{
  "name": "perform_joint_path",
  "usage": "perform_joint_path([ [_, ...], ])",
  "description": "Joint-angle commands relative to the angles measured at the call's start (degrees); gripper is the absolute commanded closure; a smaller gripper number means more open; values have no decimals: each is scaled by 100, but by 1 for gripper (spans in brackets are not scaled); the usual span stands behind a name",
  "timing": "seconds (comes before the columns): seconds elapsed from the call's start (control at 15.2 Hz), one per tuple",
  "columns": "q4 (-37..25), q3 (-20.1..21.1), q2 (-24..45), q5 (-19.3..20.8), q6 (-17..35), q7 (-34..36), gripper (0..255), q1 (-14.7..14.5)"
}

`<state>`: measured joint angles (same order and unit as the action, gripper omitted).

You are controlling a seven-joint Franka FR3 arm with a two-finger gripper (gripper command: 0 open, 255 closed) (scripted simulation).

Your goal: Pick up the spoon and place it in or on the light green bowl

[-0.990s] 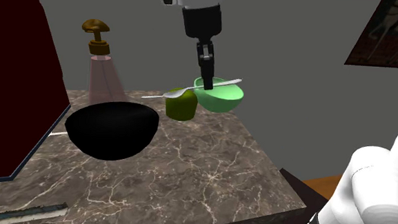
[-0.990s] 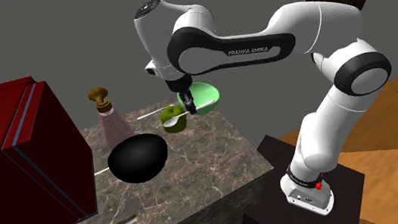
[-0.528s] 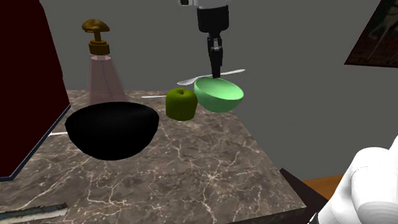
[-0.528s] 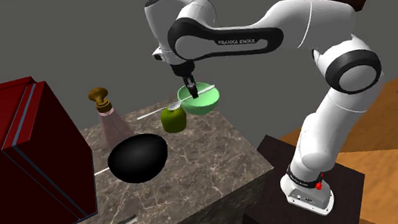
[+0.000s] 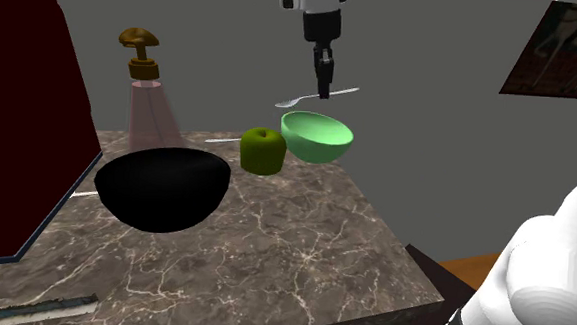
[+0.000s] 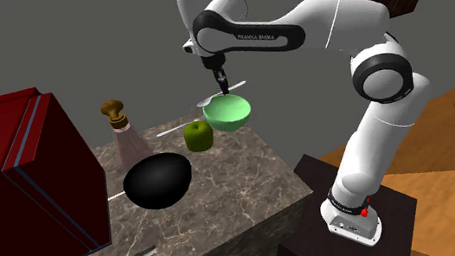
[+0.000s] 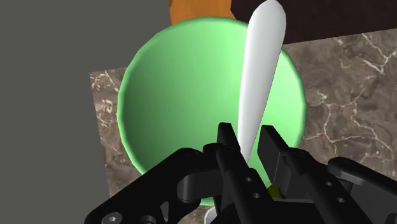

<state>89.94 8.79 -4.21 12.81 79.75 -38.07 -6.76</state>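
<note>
Right, marble counter (image 5: 293, 249) carries everything. Dark red cabinet (image 6: 22, 179) stands at the second exterior view's left end of it. White arm (image 6: 328, 25) reaches over from its stand toward the far end of the counter. Black bowl (image 5: 160, 186) sits near the cabinet, and the pump dispenser (image 5: 149, 100) stands behind it. Light green bowl (image 5: 318, 138) sits at the far corner of the counter, upright and open side up. Green apple (image 5: 261, 151) is just beside it, on the black-bowl side; whether the two touch, can't tell.

Spoon (image 5: 297, 99) is in the air, roughly level, directly above the light green bowl and clear of its rim. Gripper (image 5: 325, 91) points straight down and pinches the spoon's handle between both fingers. Shoulder view has spoon sticking out on both sides of the fingers, the bowl end toward the apple. Wrist view has the white spoon (image 7: 261, 70) running out from between the fingertips across the green bowl's (image 7: 184, 95) interior, its far end past the rim.
</note>
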Motion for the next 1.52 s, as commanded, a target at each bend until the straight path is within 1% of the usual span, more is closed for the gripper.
perform_joint_path([
  [0.0,-146,-138,107,51,22,-273,255,121],
  [0.07,-260,-209,201,79,34,-410,255,184],
  [1.06,1233,-247,-81,35,1228,-190,255,205],
  [1.45,1296,-249,-86,36,1284,-179,255,206],
])
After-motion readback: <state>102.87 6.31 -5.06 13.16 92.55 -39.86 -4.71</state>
